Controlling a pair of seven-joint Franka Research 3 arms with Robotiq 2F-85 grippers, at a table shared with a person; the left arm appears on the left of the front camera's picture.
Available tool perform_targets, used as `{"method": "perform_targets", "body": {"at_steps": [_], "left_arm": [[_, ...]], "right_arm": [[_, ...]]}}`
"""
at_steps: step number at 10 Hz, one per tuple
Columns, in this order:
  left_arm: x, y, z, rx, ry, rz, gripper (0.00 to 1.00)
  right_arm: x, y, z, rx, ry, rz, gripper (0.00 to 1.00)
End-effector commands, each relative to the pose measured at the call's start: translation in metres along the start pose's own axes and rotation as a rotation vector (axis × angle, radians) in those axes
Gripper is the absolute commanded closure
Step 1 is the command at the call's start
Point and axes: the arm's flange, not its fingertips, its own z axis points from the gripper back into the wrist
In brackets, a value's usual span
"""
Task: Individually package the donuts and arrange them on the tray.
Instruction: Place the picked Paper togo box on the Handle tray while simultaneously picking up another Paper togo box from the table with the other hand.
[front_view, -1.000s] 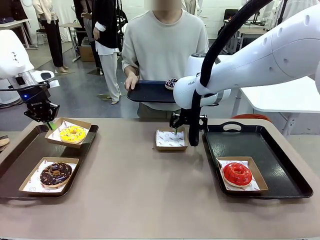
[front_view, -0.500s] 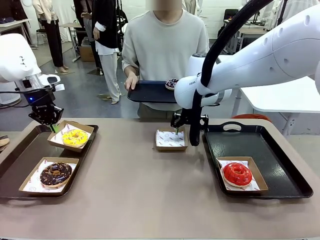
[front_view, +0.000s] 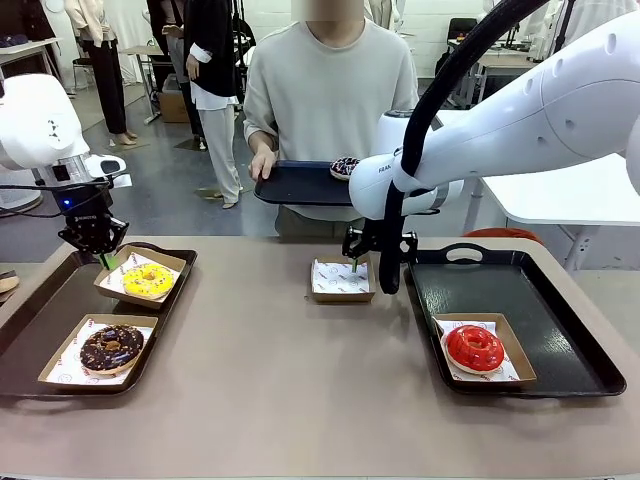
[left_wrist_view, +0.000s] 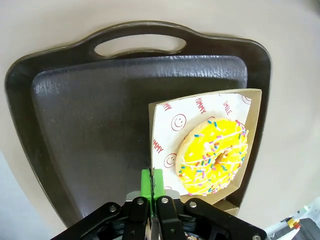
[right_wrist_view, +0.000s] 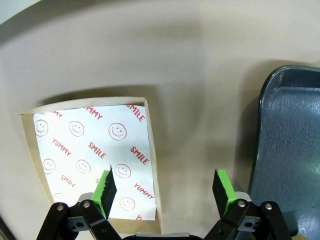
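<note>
My left gripper (front_view: 102, 258) (left_wrist_view: 151, 183) is shut on the rim of a paper-lined box (front_view: 112, 280) (left_wrist_view: 165, 117) that holds the yellow-iced donut (front_view: 148, 281) (left_wrist_view: 214, 155), over the back of the left tray (front_view: 40, 310) (left_wrist_view: 90, 115). In front of it on that tray, the chocolate donut (front_view: 110, 347) lies in its own box. My right gripper (front_view: 358, 262) (right_wrist_view: 164, 187) is open above an empty box (front_view: 340, 280) (right_wrist_view: 90, 145) at the table's middle, and the box's right wall lies between its fingers. The red donut (front_view: 474, 347) sits boxed on the right tray (front_view: 560, 310) (right_wrist_view: 295, 150). The purple donut (front_view: 343, 165) rests on a dark tray (front_view: 295, 185) held by the person.
The person stands at the far side holding that tray with one hand (front_view: 263, 160). The right tray has bare room behind the red donut's box. Bare tabletop (front_view: 290, 380) runs between the two trays in front.
My left gripper has carried the yellow donut's box slightly nearer and lower over the left tray. The right arm has not moved.
</note>
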Motion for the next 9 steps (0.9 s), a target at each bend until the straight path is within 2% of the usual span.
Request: {"method": "perform_targets", "body": {"at_steps": [1,5,6,7,8,9], "left_arm": [[0.0018,-0.0099,0.0001,0.067,-0.018,0.019,0.99],[0.0005,-0.0157,-0.0021,0.079,-0.009,0.003,0.99],[0.0004,-0.0162,-0.0020,0.073,-0.007,0.001,0.99],[0.0011,-0.0158,-0.0014,0.052,-0.010,-0.005,0.65],[0.0001,-0.0161,-0.0012,0.051,-0.009,-0.002,0.43],[-0.0003,-0.0162,-0.0004,0.047,-0.005,-0.004,0.09]], "right_arm": [[0.0036,0.0012,-0.0034,-0.009,0.006,-0.023,0.00],[0.0038,0.0008,-0.0063,-0.006,0.014,-0.020,0.00],[0.0040,0.0008,-0.0067,-0.002,0.017,-0.016,0.08],[0.0044,0.0008,-0.0072,0.005,0.018,-0.010,0.58],[0.0043,0.0012,-0.0069,0.010,0.020,-0.007,0.67],[0.0041,0.0019,-0.0068,0.013,0.018,-0.005,1.00]]}}
